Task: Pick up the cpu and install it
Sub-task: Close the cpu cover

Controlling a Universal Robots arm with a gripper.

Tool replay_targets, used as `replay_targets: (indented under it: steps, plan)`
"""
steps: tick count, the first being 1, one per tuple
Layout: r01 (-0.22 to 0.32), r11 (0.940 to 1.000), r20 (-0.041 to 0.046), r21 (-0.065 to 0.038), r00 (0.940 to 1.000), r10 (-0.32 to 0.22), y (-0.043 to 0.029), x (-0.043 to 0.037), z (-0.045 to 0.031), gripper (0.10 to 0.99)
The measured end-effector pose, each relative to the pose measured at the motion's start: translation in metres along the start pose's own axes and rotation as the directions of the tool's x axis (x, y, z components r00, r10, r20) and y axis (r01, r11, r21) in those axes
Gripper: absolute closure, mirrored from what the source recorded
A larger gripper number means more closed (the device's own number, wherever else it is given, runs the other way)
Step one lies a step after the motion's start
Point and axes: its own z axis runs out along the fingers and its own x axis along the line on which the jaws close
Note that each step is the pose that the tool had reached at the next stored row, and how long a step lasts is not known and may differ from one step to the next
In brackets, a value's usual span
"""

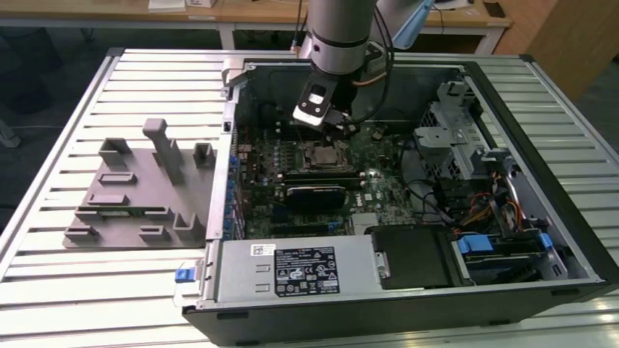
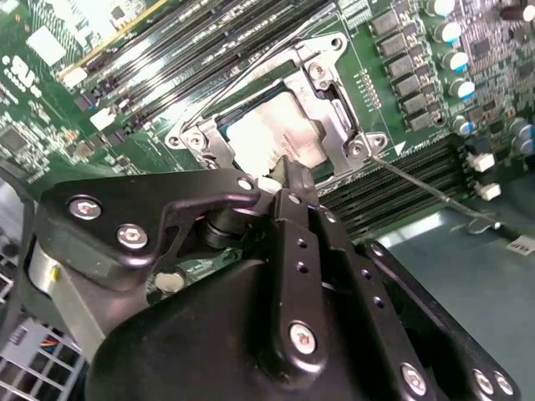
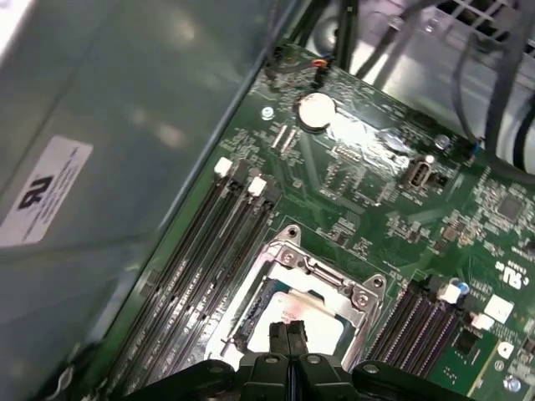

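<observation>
The cpu (image 1: 322, 154) lies flat inside the square socket frame (image 2: 338, 125) on the green motherboard of the open computer case. Its silver top (image 2: 269, 134) shows in both wrist views, partly covered by my fingers in the first wrist view (image 3: 326, 322). My gripper (image 1: 337, 122) hangs from the arm just above the socket's far side. Its fingertips (image 2: 290, 174) are pressed together at the cpu's edge, and I see nothing between them. In the first wrist view the gripper (image 3: 288, 332) stands over the chip's middle.
A thin metal lever (image 2: 426, 190) stands away from the socket. Memory slots (image 3: 209, 242) run beside it, next to the case wall (image 3: 109, 125). A grey fixture block (image 1: 135, 192) sits on the table at the exterior view's left. The power supply (image 1: 290, 272) and drive cage (image 1: 454, 138) crowd the case.
</observation>
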Motion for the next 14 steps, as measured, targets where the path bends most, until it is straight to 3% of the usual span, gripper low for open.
replay_targets:
  steps: [7, 14]
  plan:
    - [0.097, 0.9953, -0.0029, 0.003, 0.9953, -0.097, -0.0001, 0.0, 0.0, 0.98]
    - [0.189, 0.982, -0.006, 0.005, 0.982, -0.189, -0.0001, 0.0001, 0.0, 0.98]
